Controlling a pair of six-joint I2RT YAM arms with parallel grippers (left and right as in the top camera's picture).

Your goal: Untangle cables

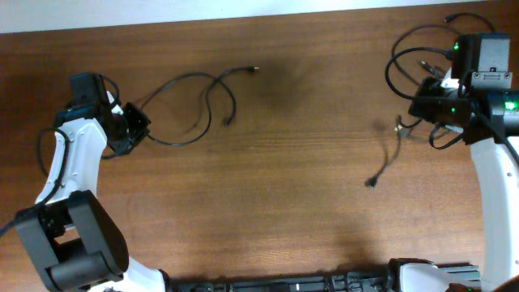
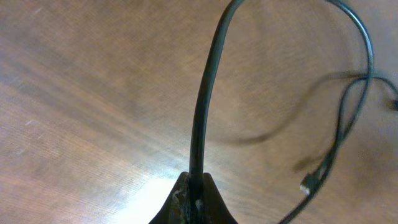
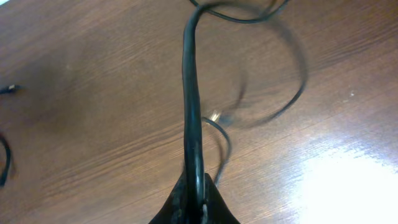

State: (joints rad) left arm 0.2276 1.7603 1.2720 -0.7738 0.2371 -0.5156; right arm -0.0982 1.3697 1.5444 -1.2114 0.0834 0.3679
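Left tool gripping left cable, right tool gripping right cable, each curving round in a loop.

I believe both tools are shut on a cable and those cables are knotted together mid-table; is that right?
Not quite: in the overhead view the left cable and right cable lie apart, bare table between them. The left tool and right tool are each shut on one.

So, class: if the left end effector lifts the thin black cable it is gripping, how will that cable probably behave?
Probably floppy: the black cable sprawls in loose loops over the table. Likely light: it arches up unsupported from the left end effector. Perhaps slightly springy too, since it keeps smooth curves with no sharp kinks.
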